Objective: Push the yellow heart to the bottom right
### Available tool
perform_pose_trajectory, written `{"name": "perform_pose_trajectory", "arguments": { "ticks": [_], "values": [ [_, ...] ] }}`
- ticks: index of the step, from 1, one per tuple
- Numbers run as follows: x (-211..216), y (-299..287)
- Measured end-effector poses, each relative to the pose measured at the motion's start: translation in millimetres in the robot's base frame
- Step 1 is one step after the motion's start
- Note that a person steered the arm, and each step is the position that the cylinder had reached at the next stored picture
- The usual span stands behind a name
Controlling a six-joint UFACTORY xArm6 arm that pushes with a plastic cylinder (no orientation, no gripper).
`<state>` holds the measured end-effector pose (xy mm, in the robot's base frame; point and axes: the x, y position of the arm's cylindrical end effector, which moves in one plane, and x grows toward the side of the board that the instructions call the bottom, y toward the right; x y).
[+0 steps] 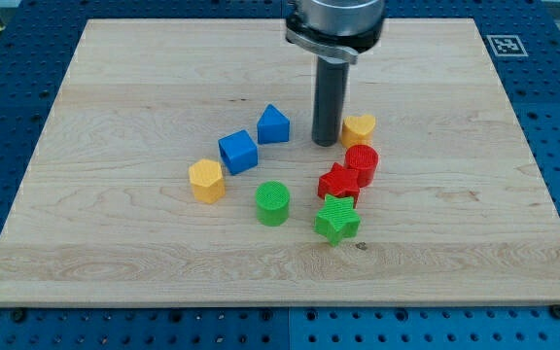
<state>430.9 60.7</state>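
The yellow heart (360, 127) lies right of the board's middle. My tip (326, 144) rests on the board just to the heart's left, close to it or touching. Below the heart are a red cylinder (362, 162), a red star (338, 183) and a green star (337, 219). A blue triangular block (273, 124) sits left of my tip, with a blue cube (238, 152) further left.
A yellow hexagon (206, 180) lies at the left of the group and a green cylinder (272, 202) below the middle. The wooden board (115, 262) lies on a blue perforated table. A fiducial marker (507, 45) is at the board's top right corner.
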Motion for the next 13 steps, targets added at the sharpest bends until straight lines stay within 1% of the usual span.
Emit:
{"name": "perform_pose_trajectory", "arguments": {
  "ticks": [2,3,4,5,6,7,9,11,13],
  "values": [
    [1,68],
    [1,93],
    [-21,89],
    [-64,94],
    [-54,110],
    [-15,118],
    [27,174],
    [46,198],
    [66,200]
  ]
}}
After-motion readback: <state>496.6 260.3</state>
